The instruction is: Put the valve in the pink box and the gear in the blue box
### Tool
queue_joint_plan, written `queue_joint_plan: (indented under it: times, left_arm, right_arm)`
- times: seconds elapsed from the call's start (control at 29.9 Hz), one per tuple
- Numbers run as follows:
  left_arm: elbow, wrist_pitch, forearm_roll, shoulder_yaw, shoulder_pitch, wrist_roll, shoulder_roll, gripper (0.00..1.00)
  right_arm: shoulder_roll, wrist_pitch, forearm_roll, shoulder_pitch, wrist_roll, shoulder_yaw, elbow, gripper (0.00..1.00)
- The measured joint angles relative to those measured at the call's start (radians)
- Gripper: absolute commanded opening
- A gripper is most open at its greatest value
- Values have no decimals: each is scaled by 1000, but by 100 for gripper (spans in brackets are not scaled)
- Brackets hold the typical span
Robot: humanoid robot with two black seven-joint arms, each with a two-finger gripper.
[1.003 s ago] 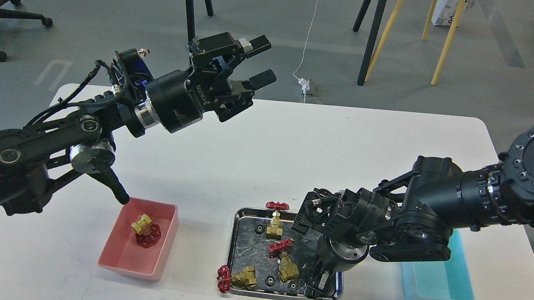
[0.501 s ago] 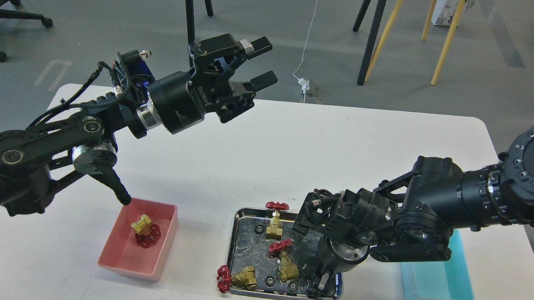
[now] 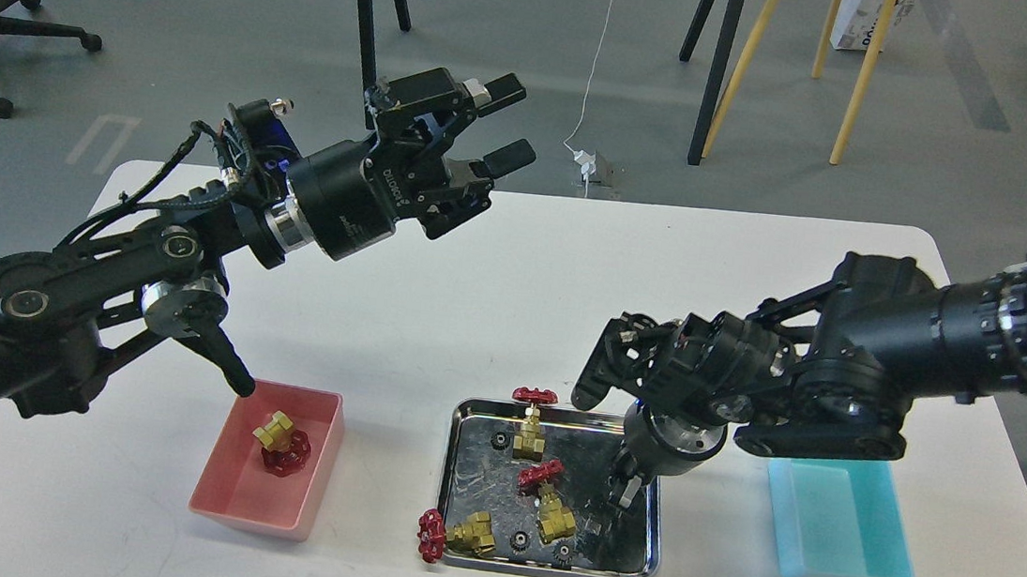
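Note:
One valve [image 3: 282, 445] lies in the pink box [image 3: 215, 497] at the front left. Three more valves [image 3: 549, 501] lie on the steel tray [image 3: 543, 569], one of them [image 3: 452, 533] hanging over its front left corner. Tiny black gears [image 3: 520, 540] lie on the tray between them. The blue box [image 3: 839, 532] stands at the front right and looks empty. My right gripper [image 3: 622, 492] points straight down above the right side of the tray; its fingers are dark and close together, and I cannot tell whether they hold a gear. My left gripper [image 3: 506, 123] is open and empty, high over the table's back edge.
The left arm's elbow link [image 3: 215, 354] hangs just behind the pink box. The right arm's bulky wrist [image 3: 749, 387] sits over the gap between tray and blue box. Tripod and easel legs stand on the floor beyond the table.
My right gripper has risen from the tray's front right corner and moved back a little; the arm shifted up and right. The left arm has hardly moved.

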Motion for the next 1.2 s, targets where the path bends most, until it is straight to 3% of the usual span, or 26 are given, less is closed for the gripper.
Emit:
queue_joint_plan:
  times: [0.27, 0.47, 0.67, 0.87, 1.07, 1.2]
  left_arm:
    - [0, 0, 1, 0, 2, 0, -37, 68]
    - [9, 6, 24, 0, 2, 0, -93, 68]
    - [13, 20, 53, -2, 2, 0, -118, 68]
    - [17, 21, 54, -3, 2, 0, -119, 69]
    - [106, 18, 54, -3, -7, 0, -126, 70]
    - [208, 7, 46, -13, -33, 0, -154, 70]
  right_arm:
    - [-396, 7, -46, 27, 12, -18, 24, 4]
    - [-564, 7, -80, -29, 12, -11, 91, 6]
    - [-593, 0, -77, -64, 11, 14, 111, 29]
    - [-595, -5, -68, -74, 10, 30, 111, 74]
    - [-611, -3, 11, -75, 11, 78, 109, 83]
    - [-622, -20, 196, -102, 10, 228, 47, 91]
